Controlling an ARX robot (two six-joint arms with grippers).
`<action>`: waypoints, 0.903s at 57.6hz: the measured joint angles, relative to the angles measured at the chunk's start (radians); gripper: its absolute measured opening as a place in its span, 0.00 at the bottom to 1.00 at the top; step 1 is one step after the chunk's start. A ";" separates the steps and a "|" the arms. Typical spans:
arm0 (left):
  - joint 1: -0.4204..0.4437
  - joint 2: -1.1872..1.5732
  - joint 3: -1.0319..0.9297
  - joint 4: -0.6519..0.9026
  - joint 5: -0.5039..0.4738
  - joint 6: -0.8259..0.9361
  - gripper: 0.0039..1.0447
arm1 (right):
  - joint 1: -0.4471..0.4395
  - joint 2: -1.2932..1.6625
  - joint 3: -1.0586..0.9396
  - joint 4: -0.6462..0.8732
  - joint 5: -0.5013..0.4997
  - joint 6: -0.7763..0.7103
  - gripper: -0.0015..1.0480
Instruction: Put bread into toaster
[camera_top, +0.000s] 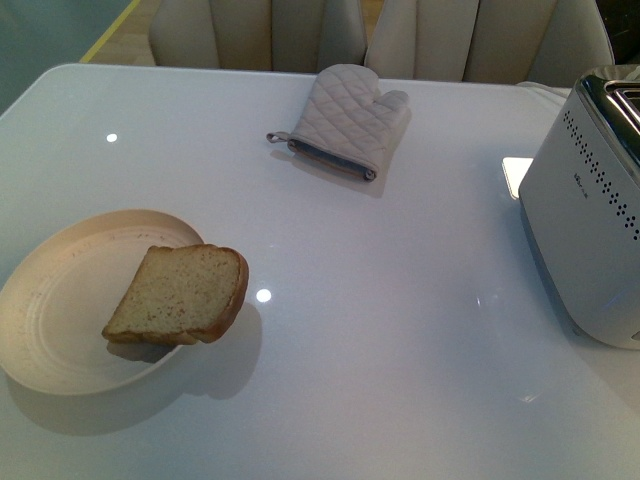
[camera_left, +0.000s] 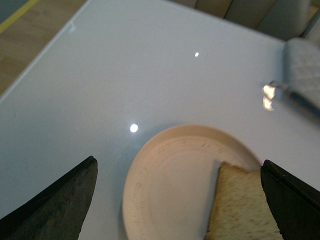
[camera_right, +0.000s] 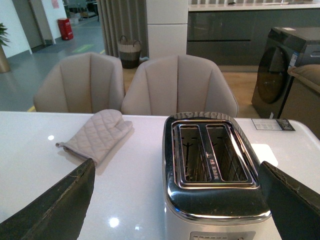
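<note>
The bread (camera_top: 180, 295), a tan slice with a brown crust, lies on the right part of a round cream plate (camera_top: 50, 320) at the table's front left, overhanging its rim. In the left wrist view the bread (camera_left: 242, 210) and plate (camera_left: 170, 185) lie below my open left gripper (camera_left: 177, 200), the bread by the one finger. The white toaster (camera_top: 590, 230) with dotted side and chrome top stands at the right edge. In the right wrist view its two empty slots (camera_right: 210, 155) lie below my open right gripper (camera_right: 177, 200). Neither gripper shows in the front view.
A quilted grey oven mitt (camera_top: 350, 120) lies at the back middle of the white table (camera_top: 400, 330); it also shows in the right wrist view (camera_right: 97, 135). Two beige chairs (camera_right: 177, 85) stand behind the table's far edge.
</note>
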 joint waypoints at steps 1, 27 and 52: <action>0.000 0.024 0.006 0.006 -0.005 0.005 0.93 | 0.000 0.000 0.000 0.000 0.000 0.000 0.91; -0.010 0.597 0.262 0.030 -0.097 0.110 0.93 | 0.000 0.000 0.000 0.000 0.000 0.000 0.91; -0.092 0.700 0.333 0.002 -0.132 0.122 0.41 | 0.000 0.000 0.000 0.000 0.000 0.000 0.91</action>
